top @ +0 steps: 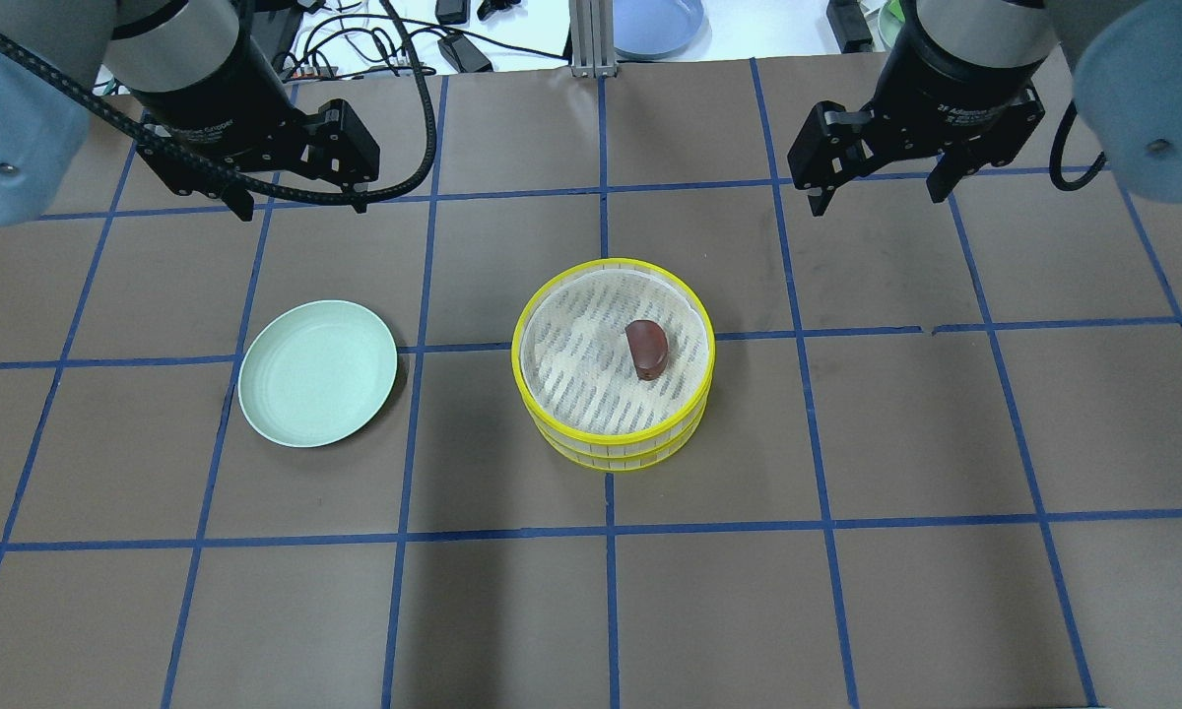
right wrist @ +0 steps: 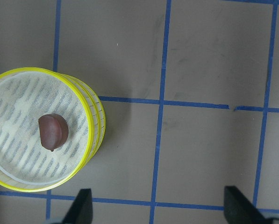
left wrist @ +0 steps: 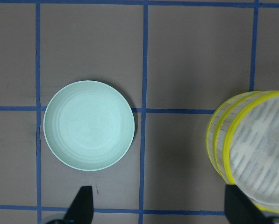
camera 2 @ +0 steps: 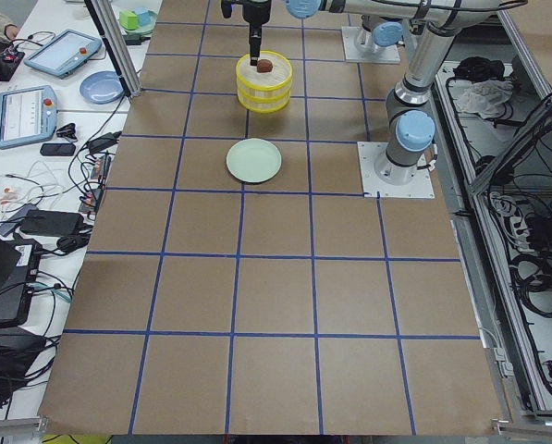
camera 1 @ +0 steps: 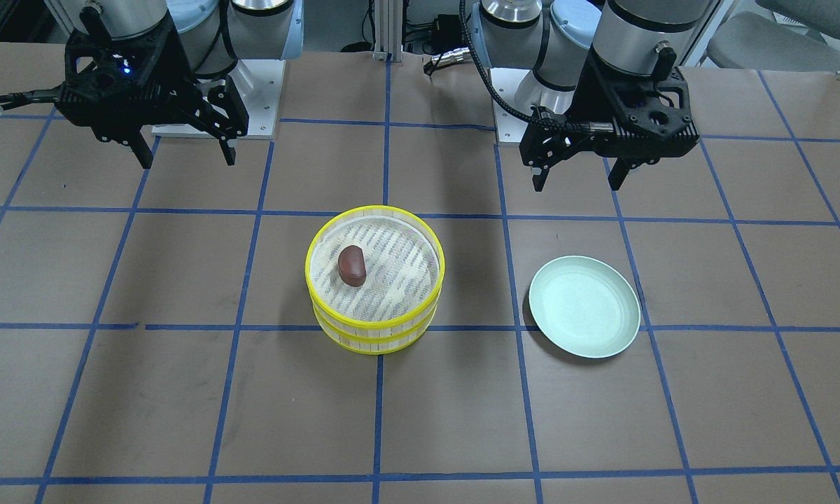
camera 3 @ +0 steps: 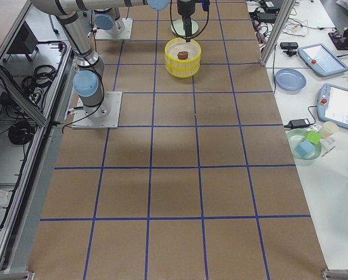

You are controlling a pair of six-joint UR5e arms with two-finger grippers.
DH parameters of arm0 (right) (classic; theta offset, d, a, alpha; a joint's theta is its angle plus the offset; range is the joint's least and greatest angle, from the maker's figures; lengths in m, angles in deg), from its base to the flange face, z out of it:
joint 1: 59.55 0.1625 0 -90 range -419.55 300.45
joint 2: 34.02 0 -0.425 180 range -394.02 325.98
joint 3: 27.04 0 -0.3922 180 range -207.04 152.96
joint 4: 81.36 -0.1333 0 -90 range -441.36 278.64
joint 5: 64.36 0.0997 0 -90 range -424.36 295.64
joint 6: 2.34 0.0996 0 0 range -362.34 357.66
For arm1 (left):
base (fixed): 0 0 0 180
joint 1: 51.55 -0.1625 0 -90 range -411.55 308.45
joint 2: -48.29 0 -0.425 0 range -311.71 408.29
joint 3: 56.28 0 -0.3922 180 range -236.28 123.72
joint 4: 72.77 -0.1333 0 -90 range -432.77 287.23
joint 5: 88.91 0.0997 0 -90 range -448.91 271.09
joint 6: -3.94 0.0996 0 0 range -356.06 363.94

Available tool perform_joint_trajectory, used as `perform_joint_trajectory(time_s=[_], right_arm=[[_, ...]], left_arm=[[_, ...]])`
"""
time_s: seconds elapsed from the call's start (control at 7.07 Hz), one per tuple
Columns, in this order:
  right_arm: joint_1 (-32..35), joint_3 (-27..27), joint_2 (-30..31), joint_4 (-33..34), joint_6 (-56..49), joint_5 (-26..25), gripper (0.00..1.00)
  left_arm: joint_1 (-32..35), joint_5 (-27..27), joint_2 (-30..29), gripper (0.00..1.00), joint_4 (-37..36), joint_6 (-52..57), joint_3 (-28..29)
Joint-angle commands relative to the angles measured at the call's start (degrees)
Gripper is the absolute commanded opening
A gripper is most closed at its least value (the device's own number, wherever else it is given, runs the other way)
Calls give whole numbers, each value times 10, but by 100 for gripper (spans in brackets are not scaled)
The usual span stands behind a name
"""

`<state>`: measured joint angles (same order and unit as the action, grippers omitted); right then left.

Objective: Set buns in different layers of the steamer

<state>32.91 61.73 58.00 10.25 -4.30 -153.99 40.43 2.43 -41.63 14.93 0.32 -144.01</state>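
At the robot's end of the table (top: pixel 847 591), both arms hang with wrists pointing straight down. The left gripper (top: pixel 300 204) and the right gripper (top: pixel 879 197) are each spread wide, holding nothing. Mid-table the upper tray (top: pixel 612 263) sits stacked on the lower tray (top: pixel 616 459), and the reddish-brown bun (top: pixel 646 348) lies on its woven floor. The lower tray's inside is covered. A pale green plate (top: pixel 286 414) lies on the left arm's side, on brown paper gridded with blue tape.

Bright, even light; soft shadows.
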Motion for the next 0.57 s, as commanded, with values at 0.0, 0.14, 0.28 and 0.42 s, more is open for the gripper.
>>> perform_joint_trajectory(time_s=[0.0,0.14,0.28,0.42], right_arm=[[0,2,1,1,0,0,100],[0,3,1,0,0,0,100],[0,3,1,0,1,0,100],[0,3,0,0,1,1,100]], left_arm=[[-3,3,3,100,15,16,-2],[-8,3,4,100,15,40,-2],[-26,2,4,100,17,69,-2],[-37,1,4,100,20,93,-2]])
